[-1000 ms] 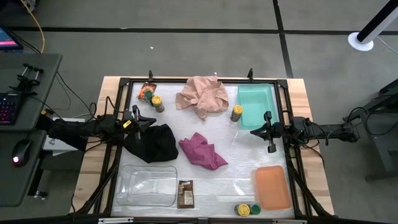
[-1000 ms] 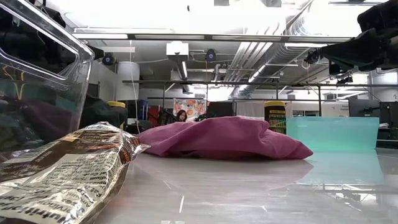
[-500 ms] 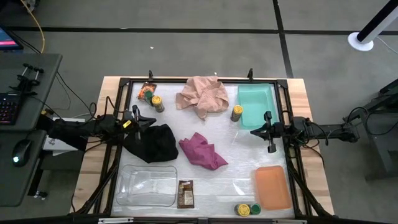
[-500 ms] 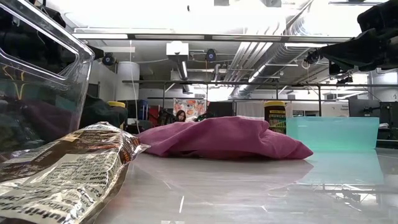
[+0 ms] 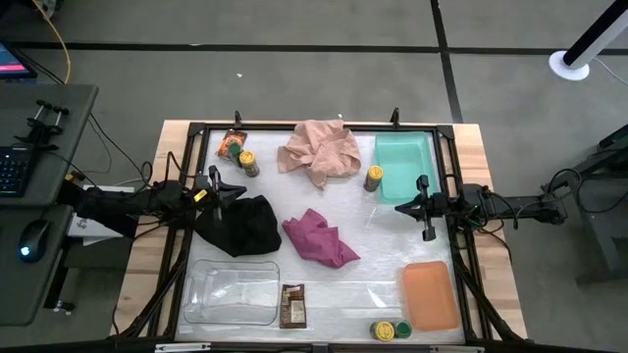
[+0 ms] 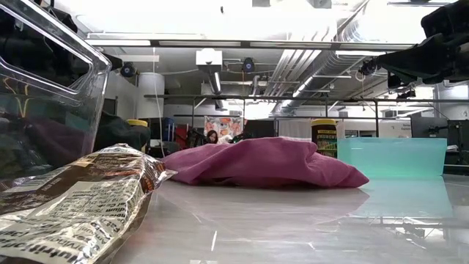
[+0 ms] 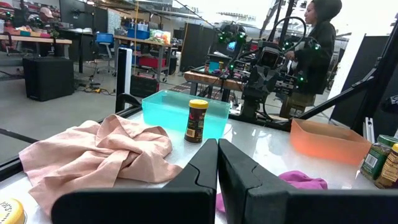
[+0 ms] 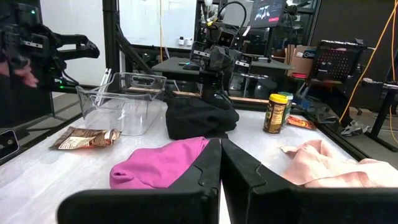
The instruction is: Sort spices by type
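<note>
Pressing together in wrist views only: left end effector (image 7: pixel 217 163); right end effector (image 8: pixel 221 163).

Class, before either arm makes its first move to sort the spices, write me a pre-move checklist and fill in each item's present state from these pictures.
1. Left gripper empty, fingers together, above the black cloth: ok.
2. Right gripper empty, fingers together, beside the teal plastic tray: ok.
3. Teal tray, orange tray and clear plastic tray hold nothing: ok.
4. Spices already grouped by type: not ok; one yellow-lidded jar stands by the teal tray, another yellow-lidded jar by the orange-red packet.
5. Dark brown packet uncovered: ok.
6. Anything hidden under the cloths: cannot tell.
</note>
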